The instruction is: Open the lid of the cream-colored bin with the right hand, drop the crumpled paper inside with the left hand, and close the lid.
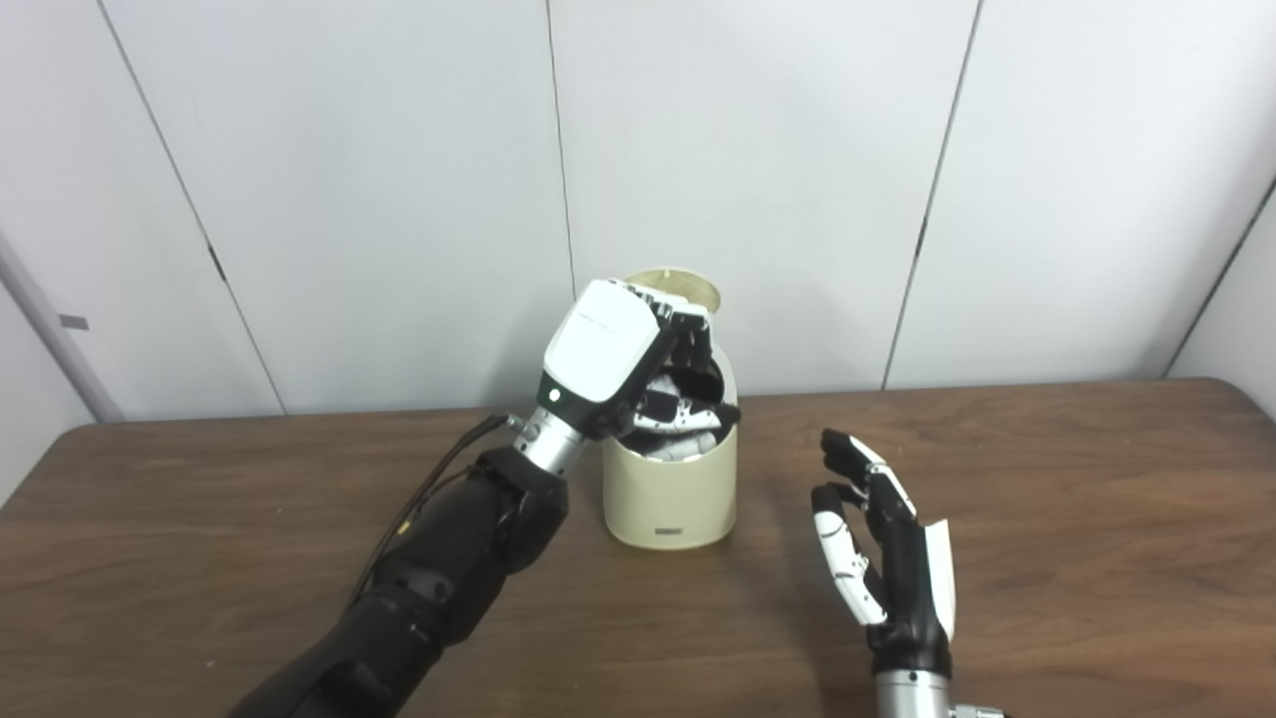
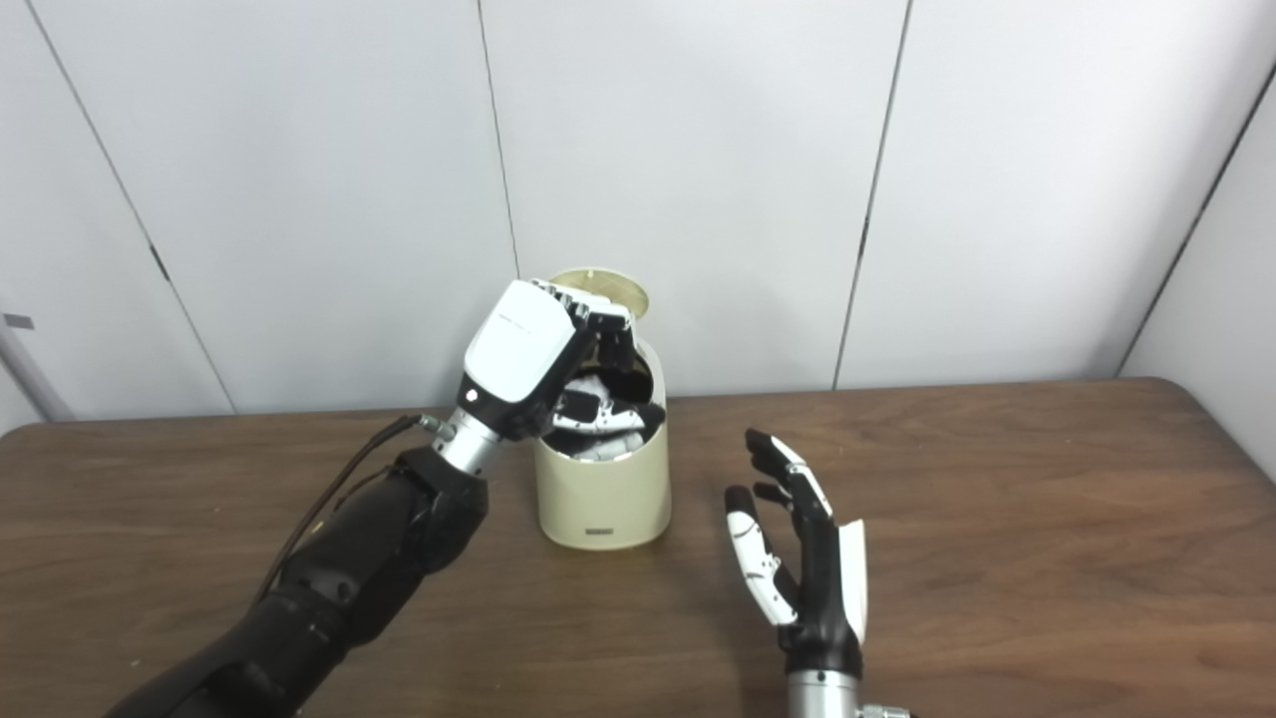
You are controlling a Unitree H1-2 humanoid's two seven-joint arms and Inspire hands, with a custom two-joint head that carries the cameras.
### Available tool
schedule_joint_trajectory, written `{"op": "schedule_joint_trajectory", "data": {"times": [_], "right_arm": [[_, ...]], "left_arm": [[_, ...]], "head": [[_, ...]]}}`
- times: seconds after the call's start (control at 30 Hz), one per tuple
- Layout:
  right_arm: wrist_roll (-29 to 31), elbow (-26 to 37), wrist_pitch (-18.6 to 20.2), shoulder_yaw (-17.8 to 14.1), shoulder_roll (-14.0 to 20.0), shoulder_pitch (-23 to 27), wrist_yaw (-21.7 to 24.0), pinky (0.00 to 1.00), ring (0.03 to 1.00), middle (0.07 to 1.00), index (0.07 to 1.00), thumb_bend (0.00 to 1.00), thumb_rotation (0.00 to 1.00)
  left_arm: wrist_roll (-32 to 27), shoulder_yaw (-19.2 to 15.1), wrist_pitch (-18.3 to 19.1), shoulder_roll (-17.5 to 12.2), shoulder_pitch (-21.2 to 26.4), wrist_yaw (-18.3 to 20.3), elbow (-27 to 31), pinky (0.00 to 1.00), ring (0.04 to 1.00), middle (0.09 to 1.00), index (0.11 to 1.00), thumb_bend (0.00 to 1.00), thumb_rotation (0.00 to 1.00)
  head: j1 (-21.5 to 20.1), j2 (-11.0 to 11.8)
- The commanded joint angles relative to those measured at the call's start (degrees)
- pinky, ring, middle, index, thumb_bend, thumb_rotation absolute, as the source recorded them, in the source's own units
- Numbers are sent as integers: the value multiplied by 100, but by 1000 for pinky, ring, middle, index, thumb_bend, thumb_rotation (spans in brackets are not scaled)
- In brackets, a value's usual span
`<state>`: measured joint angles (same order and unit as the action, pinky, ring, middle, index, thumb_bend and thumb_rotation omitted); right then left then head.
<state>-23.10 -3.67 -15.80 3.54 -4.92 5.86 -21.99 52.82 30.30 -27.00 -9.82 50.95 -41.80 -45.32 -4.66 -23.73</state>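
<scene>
The cream-colored bin stands at the middle of the brown table, close to the wall. Its round lid is tipped up and back, leaving the mouth uncovered. My left hand hangs over that mouth, fingers curled down into it. White crumpled paper shows between and under the fingers, just inside the rim. To the right of the bin and apart from it, my right hand is upright and open, palm toward the bin, holding nothing.
A white panelled wall rises right behind the bin. My left forearm crosses the table from the lower left, with a cable along it. Bare wood lies on both sides of the bin.
</scene>
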Motion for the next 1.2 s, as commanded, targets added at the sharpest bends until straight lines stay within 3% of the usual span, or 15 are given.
{"op": "schedule_joint_trajectory", "data": {"times": [0.0, 0.2, 0.4, 0.67, 0.8, 0.83, 0.87, 0.9, 1.0, 1.17], "right_arm": [[-130, -213, -43, 67, -27, -357, -33, 703, 792, 801, 785, 219, 738], [-121, -213, -21, 76, -27, -342, -13, 699, 793, 803, 785, 217, 723], [-120, -222, -41, 86, -22, -340, -19, 692, 787, 798, 783, 211, 729], [-106, -245, -68, 80, -6, -322, -24, 692, 787, 798, 779, 206, 718], [-63, -252, -49, 71, 30, -302, 22, 696, 792, 805, 783, 207, 714], [-54, -263, -54, 69, 43, -296, 31, 696, 792, 804, 784, 209, 720], [-42, -272, -64, 66, 50, -293, 36, 697, 792, 803, 784, 210, 725], [-19, -289, -80, 58, 62, -284, 44, 696, 791, 801, 783, 212, 727], [34, -319, -103, 34, 91, -265, 61, 697, 789, 796, 781, 218, 731], [132, -344, -86, -10, 150, -232, 116, 699, 789, 795, 779, 215, 722]], "left_arm": [[-271, -1, 8, -102, 229, 22, 210, 318, 362, 429, 461, 953, 371], [-423, 70, 11, -136, 195, 124, 261, 427, 489, 536, 544, 982, 402], [-430, 127, 12, -155, 193, 52, 249, 437, 510, 562, 590, 990, 402], [-388, 104, 10, -162, 183, -2, 228, 426, 495, 544, 569, 976, 358], [-323, 140, 9, -226, 84, -349, 332, 317, 352, 406, 434, 868, 273], [-316, 151, 8, -247, 55, -429, 363, 277, 307, 365, 453, 696, 176], [-318, 159, 8, -279, 18, -493, 410, 251, 278, 339, 462, 606, 124], [-324, 177, 8, -304, -4, -551, 432, 223, 251, 387, 482, 563, 63], [-440, 209, 8, -423, -108, -646, 579, 188, 224, 437, 502, 519, 4], [-568, 78, 8, -566, -329, -715, 959, 186, 223, 444, 504, 516, 0]], "head": [[-2, -5], [6, -18], [14, -17], [75, -38], [106, -29], [119, -30], [119, -30], [125, -18], [176, -18], [247, 7]]}}
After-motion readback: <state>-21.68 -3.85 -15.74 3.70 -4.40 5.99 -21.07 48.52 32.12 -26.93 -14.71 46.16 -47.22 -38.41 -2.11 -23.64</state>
